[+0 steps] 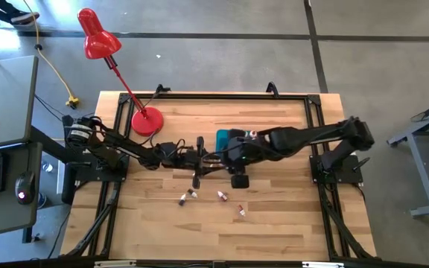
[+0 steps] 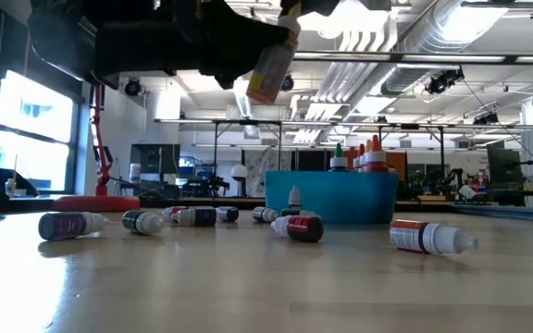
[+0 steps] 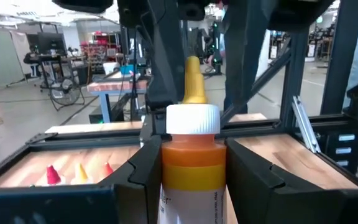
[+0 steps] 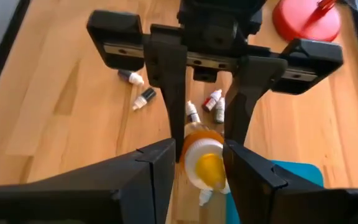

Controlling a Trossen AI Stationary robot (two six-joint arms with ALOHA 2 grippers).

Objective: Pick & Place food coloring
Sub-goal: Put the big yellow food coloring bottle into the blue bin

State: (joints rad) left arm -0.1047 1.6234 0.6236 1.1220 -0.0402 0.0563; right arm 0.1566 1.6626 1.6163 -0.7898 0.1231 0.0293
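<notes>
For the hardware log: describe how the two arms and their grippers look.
Both the left arm and the right arm are dark, jointed links mounted on black frames at the table's sides. The left arm has a pale, ribbed section near its base. Each gripper, left gripper and right gripper, has two flat, angular black fingers on a crossbar with a pale metal strip.

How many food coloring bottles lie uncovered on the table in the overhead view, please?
4: a left bottle beside its neighbour clear of the left arm, a third bottle clear of the right arm, a fourth bottle farthest out. Others may hide under arms.
</notes>
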